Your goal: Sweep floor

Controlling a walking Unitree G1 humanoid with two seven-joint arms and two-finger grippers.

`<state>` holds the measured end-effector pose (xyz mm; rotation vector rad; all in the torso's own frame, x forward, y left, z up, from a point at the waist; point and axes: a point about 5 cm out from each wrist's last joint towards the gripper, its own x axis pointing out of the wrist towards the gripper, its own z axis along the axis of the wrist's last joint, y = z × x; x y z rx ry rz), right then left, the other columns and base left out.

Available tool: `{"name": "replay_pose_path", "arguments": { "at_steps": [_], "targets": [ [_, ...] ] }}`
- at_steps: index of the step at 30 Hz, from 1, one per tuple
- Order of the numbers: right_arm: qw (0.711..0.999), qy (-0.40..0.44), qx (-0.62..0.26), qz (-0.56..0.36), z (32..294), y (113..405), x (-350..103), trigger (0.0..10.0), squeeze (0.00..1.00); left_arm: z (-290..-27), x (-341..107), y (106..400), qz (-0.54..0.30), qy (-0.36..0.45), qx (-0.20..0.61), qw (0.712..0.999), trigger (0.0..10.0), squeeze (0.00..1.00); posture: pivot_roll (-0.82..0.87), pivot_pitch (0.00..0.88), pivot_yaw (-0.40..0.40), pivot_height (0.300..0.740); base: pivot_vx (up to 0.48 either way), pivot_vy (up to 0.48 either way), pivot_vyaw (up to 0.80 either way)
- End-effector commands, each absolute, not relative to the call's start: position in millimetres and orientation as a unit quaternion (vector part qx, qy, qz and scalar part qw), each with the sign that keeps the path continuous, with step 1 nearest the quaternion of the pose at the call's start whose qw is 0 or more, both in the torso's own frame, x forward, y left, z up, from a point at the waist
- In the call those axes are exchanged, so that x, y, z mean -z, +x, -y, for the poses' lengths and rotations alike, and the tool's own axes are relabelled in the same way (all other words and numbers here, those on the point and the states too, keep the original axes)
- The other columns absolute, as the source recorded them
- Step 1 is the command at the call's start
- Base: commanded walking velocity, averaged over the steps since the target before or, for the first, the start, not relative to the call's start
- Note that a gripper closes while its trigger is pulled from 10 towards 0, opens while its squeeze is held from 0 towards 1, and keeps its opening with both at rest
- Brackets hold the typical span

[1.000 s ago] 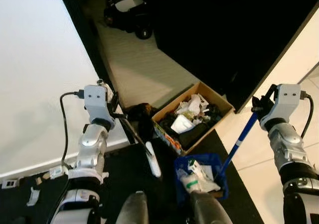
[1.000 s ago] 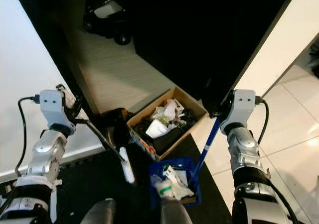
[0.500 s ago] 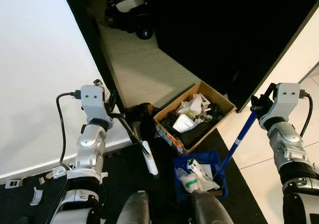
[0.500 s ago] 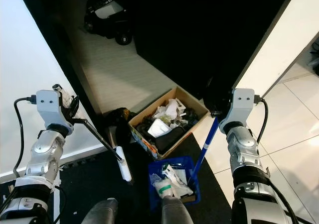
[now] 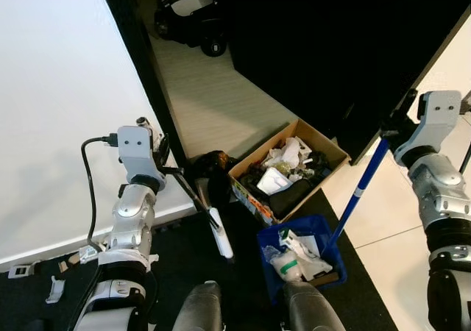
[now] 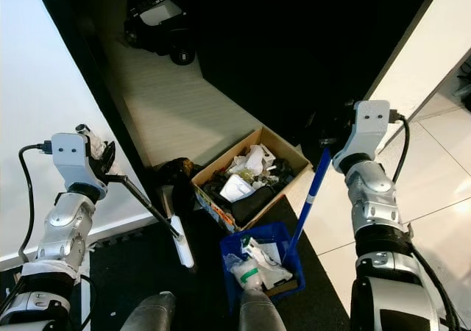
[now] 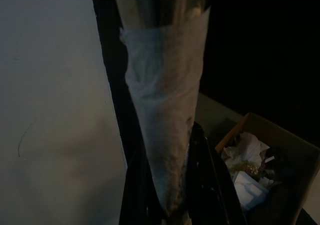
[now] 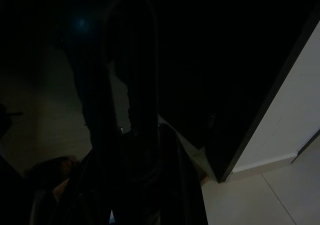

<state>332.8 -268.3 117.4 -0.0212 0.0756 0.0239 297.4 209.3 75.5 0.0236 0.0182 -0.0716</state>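
Dustpan [image 5: 302, 254], blue and already heaped with crumpled paper and scraps, is being lifted off the dark floor at about five o'clock in our head view, just below the cardboard box [image 5: 288, 171] of rubbish near the centre. Its long blue handle [image 5: 358, 193] runs from the pan up toward two o'clock, tilted well off upright, and our right gripper [image 5: 397, 129] holds the top end with its fingers closed round it. The pan's mouth seems to face the box, though we cannot tell for sure.

Our left gripper [image 5: 163, 168], at nine o'clock, is closed on a thin dark brush shaft [image 5: 193, 195] that slants down toward five o'clock and ends in a pale head [image 5: 221, 241] resting on the floor, near the pan but apart from it.

We judge the load is ready for emptying. To do it well, we should lift the handle slowly, keep the pan level until it is over the box, then tip, since the heap stands above the rim and loose paper could slide off.
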Motion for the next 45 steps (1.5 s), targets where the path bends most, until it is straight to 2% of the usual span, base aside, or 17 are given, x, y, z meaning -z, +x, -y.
{"name": "replay_pose_path", "arguments": {
  "at_steps": [1, 3, 24, 36, 45],
  "targets": [
    [1.000, -0.007, -0.004, 0.008, 274.0, 339.6, -142.6, 10.0, 0.00, -211.4, -81.6, 296.9, 0.006, 0.034, 0.042, 0.999, 10.0, 0.00, -0.02, 0.039, -0.032, 0.740, 0.000, -0.480, 0.00],
    [1.000, -0.007, -0.004, 0.009, 274.2, 340.2, -144.3, 10.0, 0.00, -211.1, -81.3, 296.6, 0.006, 0.033, 0.042, 0.999, 10.0, 0.00, -0.02, 0.039, -0.032, 0.740, 0.000, -0.480, 0.00],
    [0.999, 0.002, -0.001, 0.054, 273.2, 352.0, -174.5, 10.0, 0.00, -220.9, -90.9, 303.7, 0.015, 0.025, 0.027, 0.999, 10.0, 0.00, -0.02, 0.041, -0.020, 0.740, 0.000, 0.000, 0.00],
    [0.994, 0.011, 0.005, 0.108, 280.3, 365.2, -215.0, 10.0, 0.00, -217.3, -98.9, 306.9, 0.032, 0.043, 0.062, 0.997, 10.0, 0.00, -0.02, 0.047, -0.024, 0.740, 0.000, 0.000, 0.00],
    [0.992, 0.030, 0.022, 0.117, 281.5, 376.5, -228.0, 10.0, 0.00, -216.2, -112.6, 308.1, 0.055, 0.062, 0.083, 0.993, 10.0, 0.00, -0.01, 0.061, -0.051, 0.740, 0.000, 0.000, 0.00]
  ]
}}
